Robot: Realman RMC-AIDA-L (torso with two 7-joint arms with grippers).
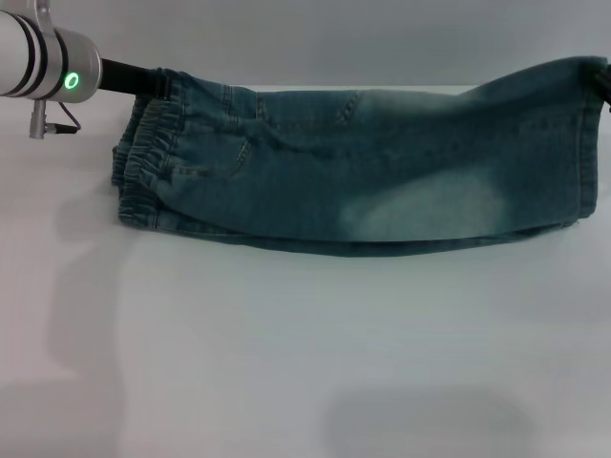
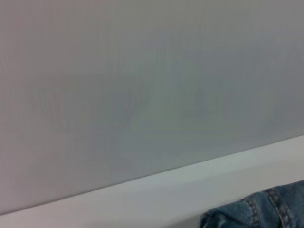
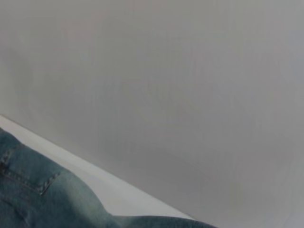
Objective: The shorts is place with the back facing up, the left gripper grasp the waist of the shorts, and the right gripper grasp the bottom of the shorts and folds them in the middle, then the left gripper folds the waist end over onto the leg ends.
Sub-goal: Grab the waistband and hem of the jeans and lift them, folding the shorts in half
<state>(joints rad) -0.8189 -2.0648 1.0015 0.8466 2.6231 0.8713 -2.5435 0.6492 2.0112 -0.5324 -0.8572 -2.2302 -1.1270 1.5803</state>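
— Holding the waist (image 1: 143, 162) with my left gripper (image 1: 158, 84), up at the far left corner of the shorts (image 1: 363, 167). The black jaws are clamped on the top edge of the elastic band.

— And your right gripper?

— My right gripper (image 1: 603, 81) is barely in the head view, just a dark bit at the far right edge, touching the top corner of the bottom (image 1: 587, 143). I cannot tell whether it grips the hem.

— How do the shorts lie?

— Folded lengthwise on the white table (image 1: 286, 363), waist to my left, hems to my right, fold along the far edge. Both wrist views show only a scrap of denim (image 2: 266, 209) near the table's back edge (image 3: 109, 183) and the grey wall (image 2: 142, 85).
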